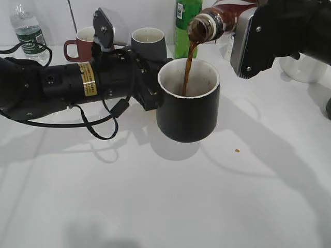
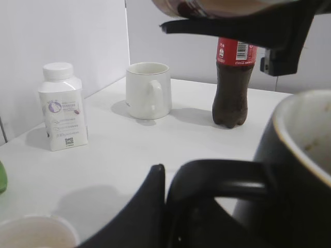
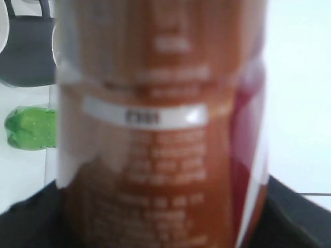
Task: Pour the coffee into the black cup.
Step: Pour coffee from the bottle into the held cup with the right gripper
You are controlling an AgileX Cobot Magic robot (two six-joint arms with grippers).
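From the exterior view, the right tool [image 1: 243, 39] is clamped on the small clear plastic coffee bottle with the brown-and-white label [image 1: 214, 21], tipped so its narrow mouth hangs just above the large glossy black cup with the white interior [image 1: 188, 101]. A thin brown stream [image 1: 188, 70] falls from the mouth into the cup, landing left of centre. The left tool [image 1: 151, 93] holds the cup at its handle side, lifted off the white surface [image 1: 165, 206]. To pour well, the right tool should keep the mouth over the cup's middle and deepen the tilt slowly, while the left tool keeps the rim level.

In the left wrist view, a dark finger [image 2: 139, 212] lies beside the loop handle [image 2: 217, 173], closed against it, and the cup wall [image 2: 300, 170] fills the right. Beyond stand a white mug [image 2: 149, 90], a white bottle [image 2: 63, 106] and a cola bottle [image 2: 232, 82], all well clear.

The right wrist view is filled by the blurred label [image 3: 155, 124], probably gripped at the frame's lower edge; a green bottle [image 3: 30, 128] lies beyond.
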